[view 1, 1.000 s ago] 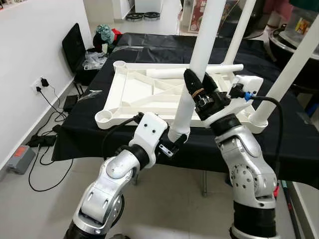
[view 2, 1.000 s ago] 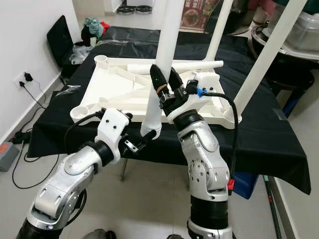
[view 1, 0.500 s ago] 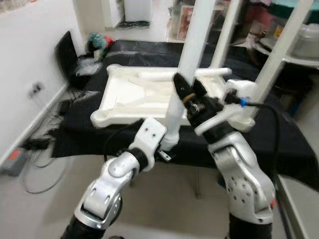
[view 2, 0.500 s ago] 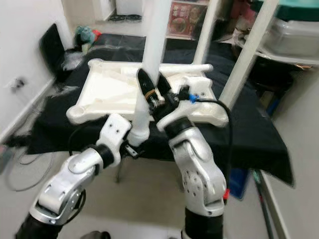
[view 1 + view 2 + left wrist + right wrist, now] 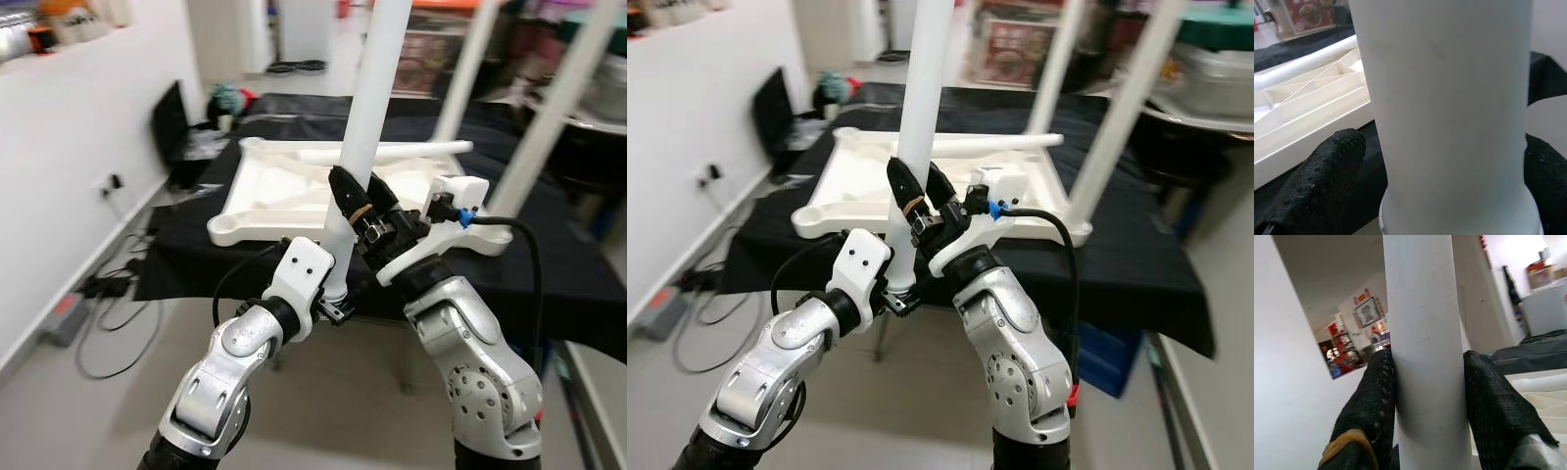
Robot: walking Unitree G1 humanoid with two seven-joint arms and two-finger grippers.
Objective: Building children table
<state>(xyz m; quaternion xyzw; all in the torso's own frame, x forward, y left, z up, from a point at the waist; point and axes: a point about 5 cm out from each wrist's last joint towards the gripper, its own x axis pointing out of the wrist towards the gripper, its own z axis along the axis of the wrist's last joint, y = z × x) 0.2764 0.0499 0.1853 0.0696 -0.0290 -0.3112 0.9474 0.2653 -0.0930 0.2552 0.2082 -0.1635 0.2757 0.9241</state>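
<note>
I hold a white table leg [image 5: 367, 117] nearly upright in front of the black-clothed table. My right gripper [image 5: 355, 188] is shut on its lower part, black fingers [image 5: 1371, 401] pressed on both sides of the leg [image 5: 1425, 357]. My left gripper [image 5: 333, 302] is open around the leg's bottom end [image 5: 1449, 112], with a finger [image 5: 1317, 181] on each side. The white tabletop [image 5: 284, 181] lies upside down on the cloth. Two legs [image 5: 558, 108] stand in its right corner sockets. Another leg [image 5: 392, 153] lies across it. The front left socket [image 5: 223, 230] is empty.
A white wall runs along the left with a socket [image 5: 110, 181] and cables [image 5: 108, 294] on the floor. A black flat object [image 5: 171, 117] and clutter stand near the table's far left corner. Blurred shelving [image 5: 1215, 69] stands at the right. The black cloth [image 5: 186, 279] hangs over the front edge.
The whole view has shifted and turned as the camera moved. My right gripper keeps the same hold on the leg, which now stands a little more upright.
</note>
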